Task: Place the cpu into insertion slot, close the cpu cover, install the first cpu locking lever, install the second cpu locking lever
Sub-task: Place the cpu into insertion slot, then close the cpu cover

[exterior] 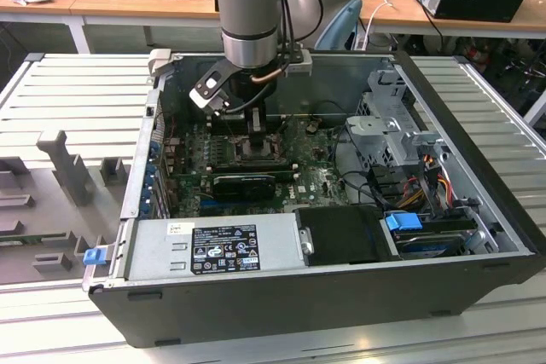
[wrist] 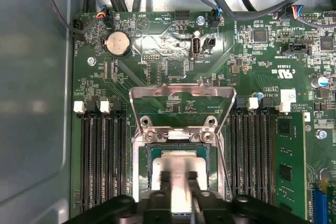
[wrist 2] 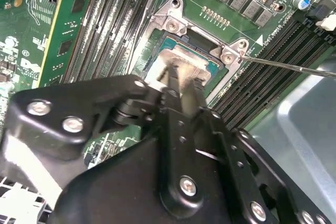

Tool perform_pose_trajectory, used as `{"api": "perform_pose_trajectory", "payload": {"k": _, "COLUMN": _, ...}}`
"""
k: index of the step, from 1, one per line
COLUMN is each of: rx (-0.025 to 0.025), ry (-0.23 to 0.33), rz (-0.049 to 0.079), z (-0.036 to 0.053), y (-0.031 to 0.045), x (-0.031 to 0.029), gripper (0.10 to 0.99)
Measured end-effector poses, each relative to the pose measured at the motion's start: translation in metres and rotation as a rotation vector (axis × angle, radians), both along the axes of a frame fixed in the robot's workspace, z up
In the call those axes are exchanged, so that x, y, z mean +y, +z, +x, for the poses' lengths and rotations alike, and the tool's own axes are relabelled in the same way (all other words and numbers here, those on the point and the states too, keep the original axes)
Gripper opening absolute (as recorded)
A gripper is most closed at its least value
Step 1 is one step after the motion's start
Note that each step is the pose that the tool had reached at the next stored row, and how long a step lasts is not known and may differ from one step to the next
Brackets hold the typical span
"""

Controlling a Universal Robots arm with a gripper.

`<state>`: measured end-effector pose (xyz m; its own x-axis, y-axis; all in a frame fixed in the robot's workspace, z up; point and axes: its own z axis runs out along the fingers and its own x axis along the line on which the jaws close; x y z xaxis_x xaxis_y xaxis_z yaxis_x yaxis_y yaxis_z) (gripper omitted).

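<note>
The cpu (wrist: 181,162), a flat silvery square, lies in the insertion slot (wrist: 153,156) on the green board. It shows again in the second wrist view as the cpu (wrist 2: 181,56). My gripper (wrist: 180,179) stands straight over it, open by a narrow gap, with the fingertips (wrist: 165,178) at or just above the chip's face; the silver face shows through the gap. The cpu cover (wrist: 181,94) is swung up and back behind the socket. A thin locking lever (wrist 2: 283,65) sticks out free beside the socket. In the exterior view the gripper (exterior: 256,130) reaches down into the computer case.
Black memory slots (wrist: 102,156) flank the socket on both sides. A coin battery (wrist: 118,44) and cables lie beyond the cover. The case wall (wrist: 31,103) is close by. A power supply (exterior: 213,249), black heatsink (exterior: 243,183) and drive cage (exterior: 397,125) crowd the case.
</note>
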<state>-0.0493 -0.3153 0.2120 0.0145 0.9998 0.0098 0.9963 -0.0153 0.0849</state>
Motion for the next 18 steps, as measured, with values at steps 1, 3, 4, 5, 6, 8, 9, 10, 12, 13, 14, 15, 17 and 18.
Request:
{"api": "perform_pose_trajectory", "payload": {"k": 1, "rx": 0.0000, "ry": 0.000, "rz": 0.000, "z": 0.0000, "y": 0.0007, "x": 0.0000, "gripper": 0.224}}
{"api": "perform_pose_trajectory", "payload": {"k": 3, "rx": 0.0001, "ry": 0.000, "rz": -0.001, "z": 0.0000, "y": 0.0027, "x": 0.0000, "gripper": 0.106}}
{"api": "perform_pose_trajectory", "payload": {"k": 4, "rx": 0.0000, "ry": 0.000, "rz": -0.001, "z": 0.0000, "y": 0.0040, "x": 0.0000, "gripper": 0.106}}
{"api": "perform_pose_trajectory", "payload": {"k": 5, "rx": -0.0001, "ry": 0.000, "rz": -0.001, "z": 0.0000, "y": 0.0049, "x": 0.0000, "gripper": 0.106}}
{"api": "perform_pose_trajectory", "payload": {"k": 6, "rx": 0.0000, "ry": 0.000, "rz": -0.001, "z": 0.0000, "y": 0.0058, "x": 0.0000, "gripper": 0.106}}
{"api": "perform_pose_trajectory", "payload": {"k": 8, "rx": -0.0002, "ry": 0.000, "rz": -0.001, "z": 0.0001, "y": 0.0078, "x": 0.0001, "gripper": 0.106}}
{"api": "perform_pose_trajectory", "payload": {"k": 9, "rx": 0.0000, "ry": 0.000, "rz": -0.002, "z": 0.0000, "y": 0.0083, "x": 0.0000, "gripper": 0.106}}
{"api": "perform_pose_trajectory", "payload": {"k": 10, "rx": 0.0001, "ry": 0.000, "rz": -0.002, "z": 0.0000, "y": 0.0087, "x": 0.0000, "gripper": 0.106}}
{"api": "perform_pose_trajectory", "payload": {"k": 12, "rx": 0.0000, "ry": 0.000, "rz": -0.003, "z": 0.0000, "y": 0.0106, "x": 0.0000, "gripper": 0.106}}
{"api": "perform_pose_trajectory", "payload": {"k": 13, "rx": 0.0001, "ry": 0.000, "rz": -0.003, "z": 0.0000, "y": 0.0142, "x": 0.0000, "gripper": 0.106}}
{"api": "perform_pose_trajectory", "payload": {"k": 14, "rx": 0.0000, "ry": 0.000, "rz": -0.003, "z": 0.0000, "y": 0.0147, "x": 0.0000, "gripper": 0.106}}
{"api": "perform_pose_trajectory", "payload": {"k": 15, "rx": -0.0001, "ry": 0.000, "rz": -0.003, "z": 0.0000, "y": 0.0149, "x": 0.0000, "gripper": 0.106}}
{"api": "perform_pose_trajectory", "payload": {"k": 17, "rx": -0.0001, "ry": 0.000, "rz": -0.004, "z": 0.0000, "y": 0.0156, "x": 0.0000, "gripper": 0.106}}
{"api": "perform_pose_trajectory", "payload": {"k": 18, "rx": 0.0001, "ry": 0.000, "rz": -0.006, "z": 0.0000, "y": 0.0168, "x": 0.0000, "gripper": 0.106}}
